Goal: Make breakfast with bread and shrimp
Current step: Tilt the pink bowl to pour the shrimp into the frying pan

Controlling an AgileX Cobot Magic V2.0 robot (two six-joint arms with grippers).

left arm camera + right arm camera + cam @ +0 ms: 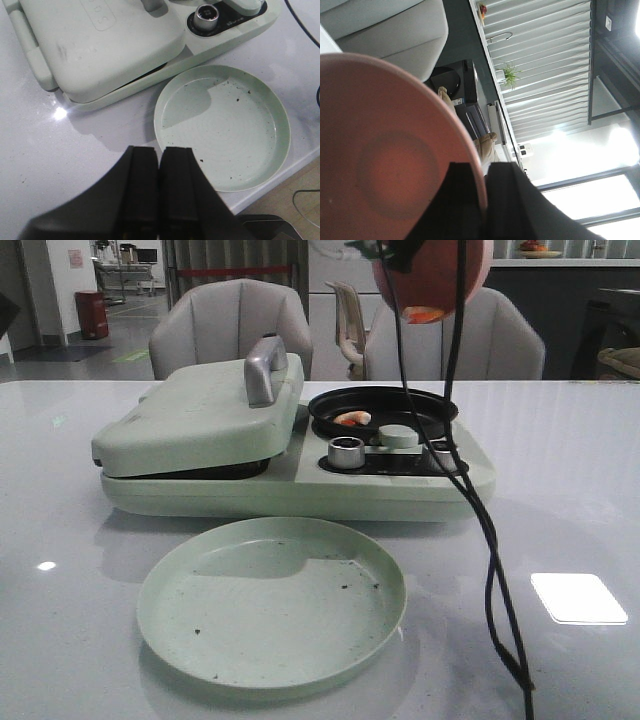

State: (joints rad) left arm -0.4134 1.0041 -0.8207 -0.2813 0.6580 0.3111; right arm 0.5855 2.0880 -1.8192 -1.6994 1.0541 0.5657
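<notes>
Progress: looks like we're midway. The breakfast maker (pixel 300 465) has its sandwich lid (pixel 200 420) shut, so I'd guess the bread is under it, but I can't see any bread in any view.

Shrimp: one shrimp (pixel 352 419) already sits in the little black pan (pixel 385 412) on the machine's right side. Another orange bit (pixel 425 314) shows at the lip of the tipped bowl, probably a second shrimp about to drop.

Pink bowl: the pink bowl (pixel 432 272) is held up high over the pan, tilted so its opening faces down toward it. The right wrist view only shows its inside.

Right gripper: the right gripper (pixel 485 200) is pinching the bowl's rim, one finger on each side.

Left gripper: the left gripper (pixel 159 185) has its fingers nearly closed, hanging over the table (pixel 580 490) just near the plate.

Green plate: the green plate (pixel 272 602) in front of the machine holds only a few dark crumbs, no food.

Still to do, I reckon: finish the pour, set the bowl down, then plate the bread and shrimp.
</notes>
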